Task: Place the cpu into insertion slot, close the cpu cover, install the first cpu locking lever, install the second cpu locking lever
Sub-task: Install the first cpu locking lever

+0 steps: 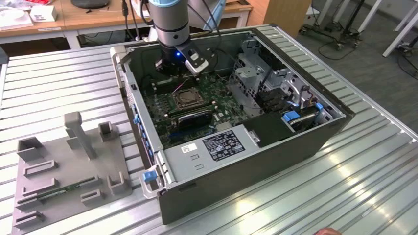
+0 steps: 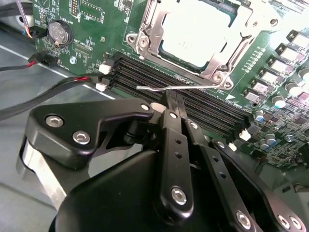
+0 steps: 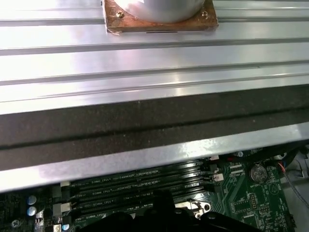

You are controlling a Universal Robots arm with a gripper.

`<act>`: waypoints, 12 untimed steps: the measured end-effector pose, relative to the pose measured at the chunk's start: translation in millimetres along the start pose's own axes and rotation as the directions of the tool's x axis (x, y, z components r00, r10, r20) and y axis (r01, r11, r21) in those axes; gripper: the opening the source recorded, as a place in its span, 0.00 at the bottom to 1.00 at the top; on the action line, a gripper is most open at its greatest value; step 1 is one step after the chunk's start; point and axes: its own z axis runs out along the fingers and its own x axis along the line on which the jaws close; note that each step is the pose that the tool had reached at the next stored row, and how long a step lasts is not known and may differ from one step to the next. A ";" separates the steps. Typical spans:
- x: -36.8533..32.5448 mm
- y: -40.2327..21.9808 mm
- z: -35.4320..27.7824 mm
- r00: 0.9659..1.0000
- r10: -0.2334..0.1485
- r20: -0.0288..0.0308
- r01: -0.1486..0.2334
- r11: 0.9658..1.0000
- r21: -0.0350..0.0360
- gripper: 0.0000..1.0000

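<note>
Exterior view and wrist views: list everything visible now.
table: one, silvery slatted metal
computer case: one, black, on table
fixture tray: one, grey, exterior view's left of case
motherboard: one, green, inside case
cpu: one, silver, in insertion slot
cpu cover: one, silvery, flat around cpu
locking lever: one, silvery wire, beside cover
memory slots: several, black, beside lever
coin battery: one, silver, on motherboard
hand: one, black, at the lever

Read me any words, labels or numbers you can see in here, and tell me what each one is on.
Sticker on the power supply: print too small to read.
White lettering beside the memory slots: too small to read.
Coin battery: markings too faint to read.
None can be quoted.
</note>
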 end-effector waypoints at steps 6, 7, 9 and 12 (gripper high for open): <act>-0.1 -1.1 0.4 1.000 0.000 0.000 0.000 1.000 0.002 0.11; 0.0 -1.2 1.0 1.000 0.000 0.000 0.000 1.000 0.002 0.11; 0.0 -1.5 2.4 1.000 -0.001 0.000 0.001 1.000 0.002 0.11; -0.5 -2.1 5.3 1.000 -0.001 0.000 0.001 1.000 0.002 0.11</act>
